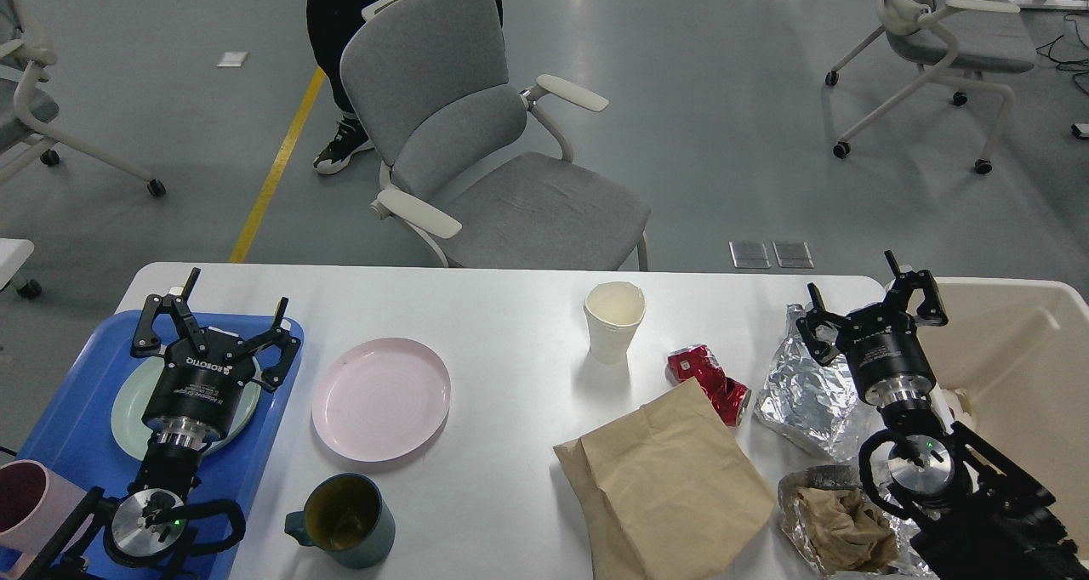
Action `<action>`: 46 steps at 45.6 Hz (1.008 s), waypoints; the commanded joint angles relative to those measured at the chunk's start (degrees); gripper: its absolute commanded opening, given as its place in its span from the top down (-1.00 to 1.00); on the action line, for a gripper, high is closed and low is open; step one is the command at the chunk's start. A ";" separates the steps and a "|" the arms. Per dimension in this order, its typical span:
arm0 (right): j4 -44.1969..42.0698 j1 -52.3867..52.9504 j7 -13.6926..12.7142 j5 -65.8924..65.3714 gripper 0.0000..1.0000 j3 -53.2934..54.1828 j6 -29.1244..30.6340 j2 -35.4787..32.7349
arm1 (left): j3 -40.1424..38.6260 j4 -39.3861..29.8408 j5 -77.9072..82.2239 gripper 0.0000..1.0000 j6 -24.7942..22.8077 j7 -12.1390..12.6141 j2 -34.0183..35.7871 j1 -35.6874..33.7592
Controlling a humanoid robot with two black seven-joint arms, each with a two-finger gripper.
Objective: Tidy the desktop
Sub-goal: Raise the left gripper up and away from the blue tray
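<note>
Along the bottom edge of the frame sit the nearest things: a pink mug (21, 495) at the lower left corner on the blue tray (68, 418), a dark teal mug (344, 520) just right of the tray, a brown paper bag (668, 478) lying flat at lower centre, and a crumpled brown wrapper in foil (838, 525) at the lower right.

The desktop (510, 325) fills the lower half of the frame, white and wide, with everything but the bin resting on it.

Further up, the left gripper (217, 325) hangs over a pale green plate (128, 414) in the tray, fingers spread wide and holding nothing. A pink plate (380, 398) lies just beside the tray, left of centre. Right of centre, a crushed red can (709, 380) touches the top corner of the paper bag, with a sheet of crumpled foil (804, 393) next to it. The right gripper (876, 299) is above the foil at the right, fingers apart and empty. A cream bin (1021, 359) stands at the right edge, beside the tabletop.

A white paper cup (613, 320) stands upright near the far edge of the tabletop.

Beyond, a grey office chair (476, 146) faces the table in the upper middle, and a person's legs (340, 53) stand behind it.
</note>
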 commanded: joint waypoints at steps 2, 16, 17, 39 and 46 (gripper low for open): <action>-0.01 0.00 -0.07 0.00 -1.00 0.00 -0.01 0.00 | 0.25 0.22 -0.28 -0.97 -0.43 -0.20 0.24 -0.39; -0.01 0.00 0.01 0.00 -1.00 0.00 -0.01 0.00 | 2.27 -1.62 -0.46 -0.97 -0.86 -1.69 4.79 0.05; -0.01 0.00 0.01 0.00 -1.00 0.00 -0.01 0.00 | 3.32 -2.67 -0.64 -0.97 -0.87 -2.22 6.55 -0.03; -0.01 0.00 -0.08 0.00 -1.00 0.00 -0.01 0.00 | 68.32 -2.95 -3.54 -0.97 -2.27 -7.58 42.95 -37.18; -0.01 0.00 0.01 0.00 -1.00 0.00 0.08 0.00 | 100.92 -2.59 -3.54 -0.97 -3.24 -7.50 43.66 -62.57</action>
